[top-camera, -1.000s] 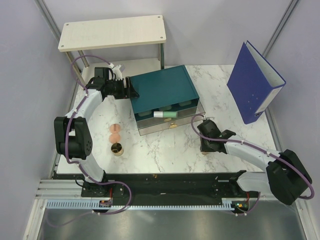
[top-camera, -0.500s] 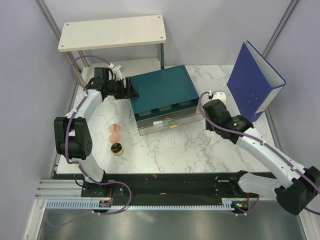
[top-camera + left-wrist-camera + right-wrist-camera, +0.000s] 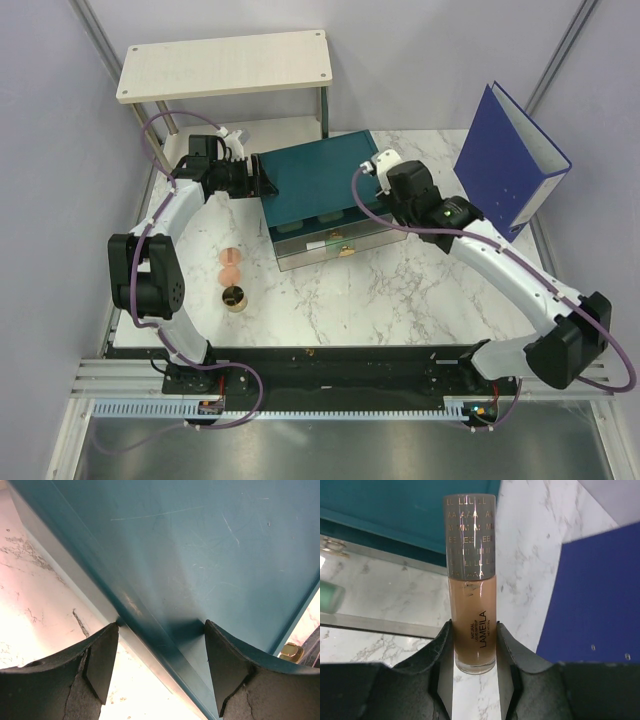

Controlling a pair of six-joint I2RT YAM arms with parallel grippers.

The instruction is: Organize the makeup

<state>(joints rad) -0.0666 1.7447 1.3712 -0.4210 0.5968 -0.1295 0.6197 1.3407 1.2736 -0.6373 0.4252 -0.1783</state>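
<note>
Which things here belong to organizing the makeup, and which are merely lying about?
Belong to the job:
- tan liquid-foundation stick with grey cap, held in the right pincer
- two peach-pink round discs
- gold-rimmed dark round pot
- mint-green tube
- teal drawer box

Lying about:
- blue ring binder
- pale wooden shelf

- White link shells with black joint housings on both arms.
- Purple cables looping along each arm, down to the bases.
- Black bases bolted to a black rail.
- Left claw (image 3: pixel 160 672): matte black, curved, textured fingers.
- Right claw (image 3: pixel 472 655): same black fingers.
</note>
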